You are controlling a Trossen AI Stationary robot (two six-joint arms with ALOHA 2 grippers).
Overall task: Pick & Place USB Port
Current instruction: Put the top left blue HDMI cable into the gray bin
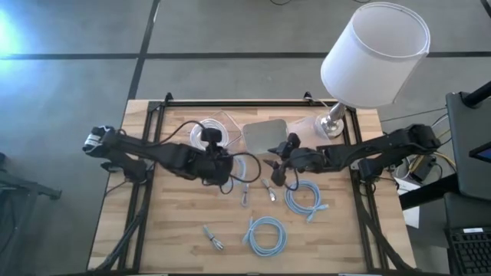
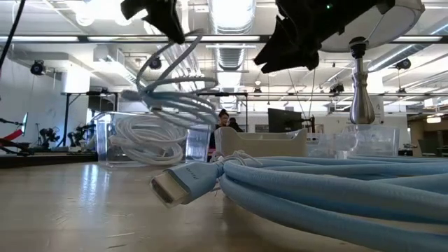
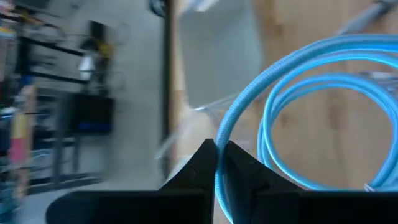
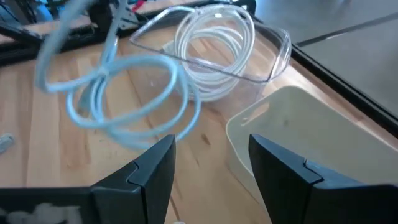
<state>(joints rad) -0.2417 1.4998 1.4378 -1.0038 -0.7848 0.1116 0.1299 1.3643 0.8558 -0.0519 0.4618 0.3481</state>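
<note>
A light blue cable coil (image 1: 247, 170) hangs in the air from my left gripper (image 1: 224, 165), above the table's middle. It shows lifted in the low view (image 2: 176, 98) and the right wrist view (image 4: 124, 99). My left gripper (image 3: 217, 163) is shut on it. My right gripper (image 1: 279, 170) hovers open just right of the coil, and its fingers (image 4: 211, 163) stand over the near rim of a beige tray (image 4: 311, 137). A clear container (image 1: 211, 134) holding a white cable (image 4: 214, 50) sits behind. My left gripper pinches one strand of the blue coil (image 3: 219, 144) between its two fingers, which lie across the strand. The loops (image 3: 323, 106) spread out beyond the fingertips. In the low view the coil hangs below the gripper (image 2: 157, 14), lifted clear of the table and slack.
Two more blue cable coils lie on the near part of the table (image 1: 305, 198) (image 1: 266, 234), with small loose connectors (image 1: 213, 238) (image 1: 245, 196) (image 1: 271, 188). A lamp with a white shade (image 1: 374, 54) stands at the far right corner. The beige tray (image 1: 265, 136) sits at the far middle.
</note>
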